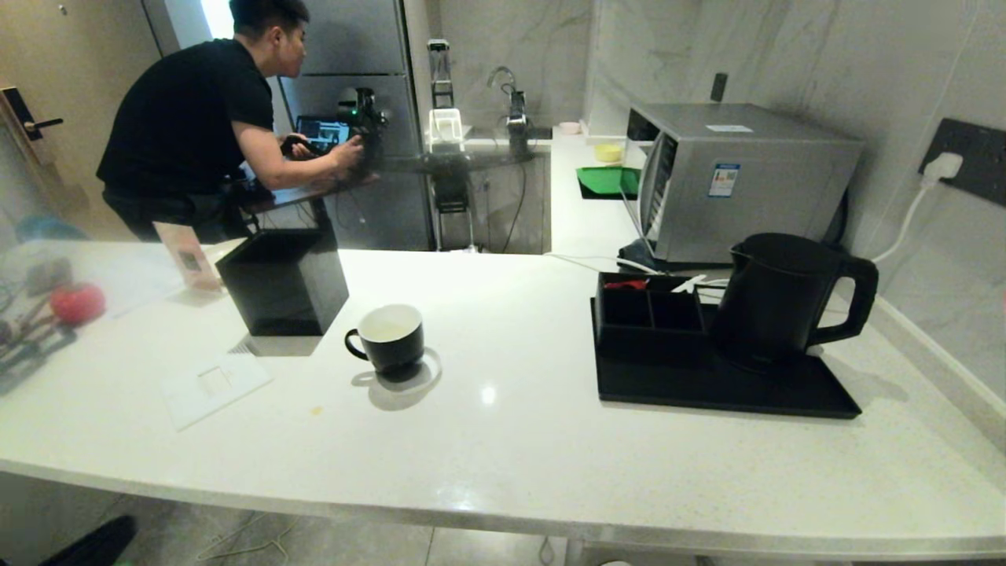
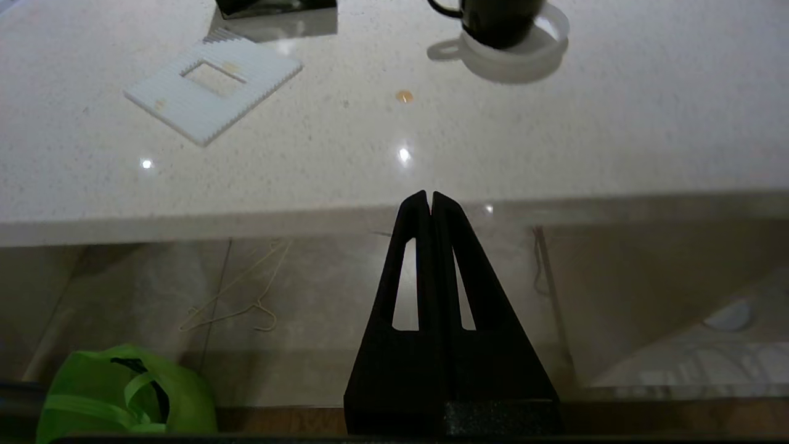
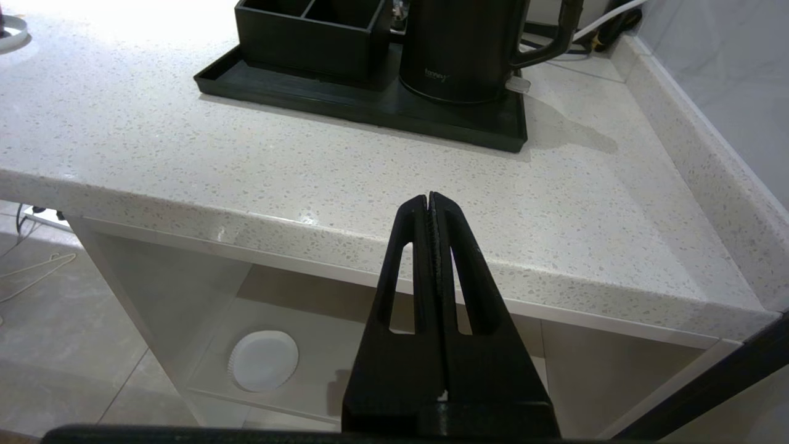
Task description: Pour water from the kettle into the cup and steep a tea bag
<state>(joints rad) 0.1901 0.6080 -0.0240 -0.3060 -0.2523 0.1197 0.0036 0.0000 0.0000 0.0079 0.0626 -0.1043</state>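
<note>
The black kettle (image 1: 778, 303) stands on a black tray (image 1: 707, 385) at the right of the counter, handle to the right; the right wrist view catches the kettle (image 3: 459, 52) too. The cup (image 1: 391, 336), black outside and white inside, sits mid-counter with its handle to the left, and its lower part (image 2: 499, 21) shows in the left wrist view. The tea bag is not visible. Only the left arm's fingertips appear in the head view. My left gripper (image 2: 430, 196) is shut and empty, just off the counter's front edge. My right gripper (image 3: 430, 197) is shut and empty before the front edge near the kettle.
A black square box (image 1: 283, 279) stands left of the cup, a white flat square (image 1: 216, 385) in front of it. A black compartment box (image 1: 648, 310) shares the tray. A microwave (image 1: 739, 177) is behind. A person (image 1: 196, 126) works at the far counter. A green bag (image 2: 123, 394) lies on the floor.
</note>
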